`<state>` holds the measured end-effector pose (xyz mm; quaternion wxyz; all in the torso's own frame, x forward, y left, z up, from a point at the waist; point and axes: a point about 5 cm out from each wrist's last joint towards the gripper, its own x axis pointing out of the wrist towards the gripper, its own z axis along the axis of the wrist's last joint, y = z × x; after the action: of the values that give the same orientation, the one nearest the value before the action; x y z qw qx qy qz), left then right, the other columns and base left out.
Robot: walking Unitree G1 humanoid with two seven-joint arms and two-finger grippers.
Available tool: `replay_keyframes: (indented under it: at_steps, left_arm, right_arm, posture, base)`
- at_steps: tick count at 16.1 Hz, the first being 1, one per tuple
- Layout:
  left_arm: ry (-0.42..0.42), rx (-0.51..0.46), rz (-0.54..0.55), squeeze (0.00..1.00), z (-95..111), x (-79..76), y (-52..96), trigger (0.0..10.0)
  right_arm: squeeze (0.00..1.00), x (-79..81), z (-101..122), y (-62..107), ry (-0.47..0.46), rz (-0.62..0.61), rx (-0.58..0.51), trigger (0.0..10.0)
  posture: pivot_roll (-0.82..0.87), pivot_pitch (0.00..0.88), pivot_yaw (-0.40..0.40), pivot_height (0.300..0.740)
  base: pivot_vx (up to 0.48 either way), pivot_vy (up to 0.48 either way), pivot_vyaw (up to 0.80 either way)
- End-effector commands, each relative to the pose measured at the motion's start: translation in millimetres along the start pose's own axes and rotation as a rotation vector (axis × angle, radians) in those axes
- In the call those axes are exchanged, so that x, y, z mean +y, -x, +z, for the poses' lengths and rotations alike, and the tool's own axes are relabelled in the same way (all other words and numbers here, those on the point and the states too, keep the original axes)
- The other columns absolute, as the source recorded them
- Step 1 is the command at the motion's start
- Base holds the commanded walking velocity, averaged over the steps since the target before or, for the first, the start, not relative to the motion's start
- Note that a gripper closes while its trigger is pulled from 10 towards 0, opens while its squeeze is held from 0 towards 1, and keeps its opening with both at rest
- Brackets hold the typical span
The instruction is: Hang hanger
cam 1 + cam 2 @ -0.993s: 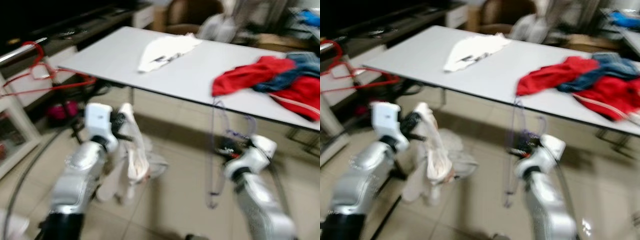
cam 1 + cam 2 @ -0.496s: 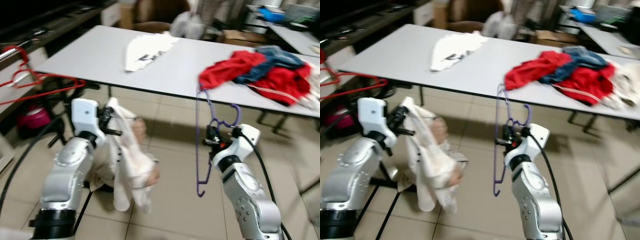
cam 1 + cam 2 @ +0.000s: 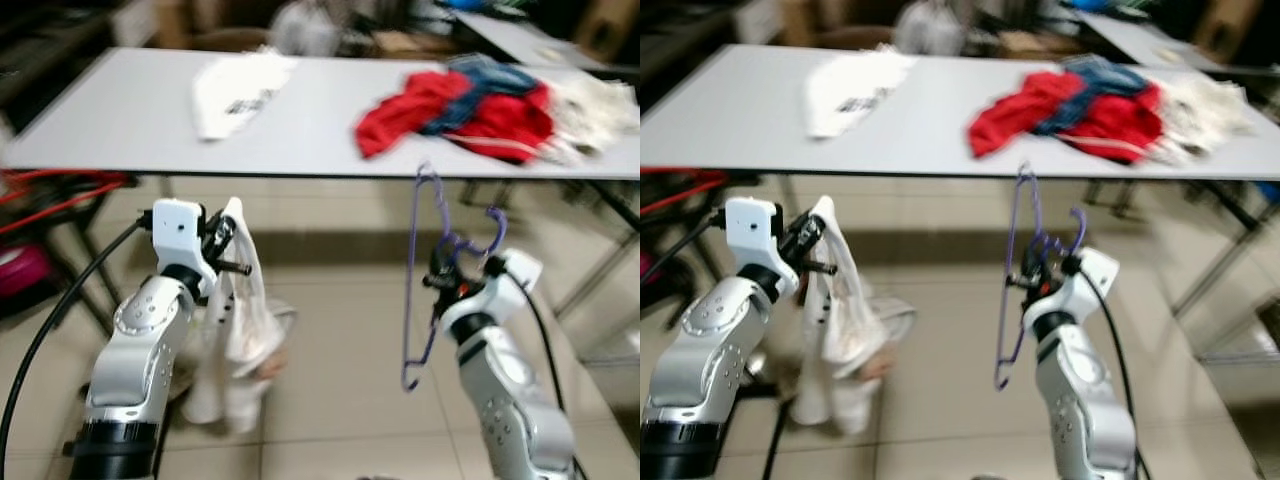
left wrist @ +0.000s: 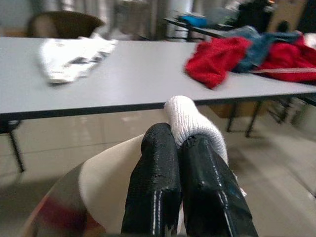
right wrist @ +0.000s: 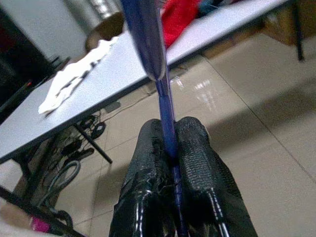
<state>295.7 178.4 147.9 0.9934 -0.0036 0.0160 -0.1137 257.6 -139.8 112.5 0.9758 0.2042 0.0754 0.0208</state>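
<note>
My right gripper (image 3: 447,277) is shut on a purple wire hanger (image 3: 418,250), which stands upright in front of the table edge; in the right wrist view its rod (image 5: 163,89) is pinched between the black fingers (image 5: 148,168). My left gripper (image 3: 226,240) is shut on a white garment (image 3: 232,330) that hangs down toward the tiled floor; the left wrist view has white cloth (image 4: 190,121) squeezed between the fingers (image 4: 155,168). Both arms are held low in front of a long white table (image 3: 120,130).
On the table lie a white shirt (image 3: 235,90) at left and a heap of red and blue clothes (image 3: 470,100) at right. Red hangers (image 3: 50,190) hang at the far left. A black cable (image 3: 50,330) runs by my left arm. Table legs (image 3: 590,270) stand at right.
The view has swung to the right, so the table and clothes sit further left. Both grippers keep their hold; the hanger is still upright and the garment still hangs.
</note>
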Motion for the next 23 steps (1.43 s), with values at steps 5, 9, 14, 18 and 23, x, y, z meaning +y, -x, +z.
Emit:
replay_keyframes:
  at_steps: [5,9,14,18,23]
  left_arm:
    - [-0.011,-0.051,0.000,0.00,11.0,-2.3,-2.9,10.0]
    - [-0.019,-0.062,0.050,0.00,11.3,8.4,-4.4,10.0]
    - [-0.011,-0.065,0.072,0.00,11.6,14.7,1.3,10.0]
    - [-0.014,-0.104,0.071,0.00,24.1,13.8,-4.4,10.0]
    - [-0.026,-0.112,0.084,0.00,25.5,16.6,-3.8,10.0]
  right_arm:
    - [0.00,9.9,-0.4,-11.1,0.015,0.061,0.056,10.0]
    - [0.00,18.9,6.8,-20.0,0.078,0.151,0.054,10.0]
    - [0.00,25.7,9.1,-21.6,0.067,0.215,0.028,10.0]
    - [0.00,30.5,10.9,-23.2,0.083,0.270,0.018,10.0]
    - [0.00,33.3,11.9,-26.2,0.050,0.281,0.008,10.0]
  posture:
    - [-0.04,0.000,-0.038,0.740]
    - [-0.04,0.000,-0.063,0.740]
    - [-0.03,0.000,-0.079,0.740]
    - [-0.02,0.000,-0.091,0.740]
    - [-0.01,0.000,-0.105,0.740]
  base:
    - [0.059,0.000,-0.13]
    - [0.373,0.000,0.00]
    - [0.404,0.000,0.00]
    - [0.436,0.000,0.60]
    - [0.434,0.000,0.16]
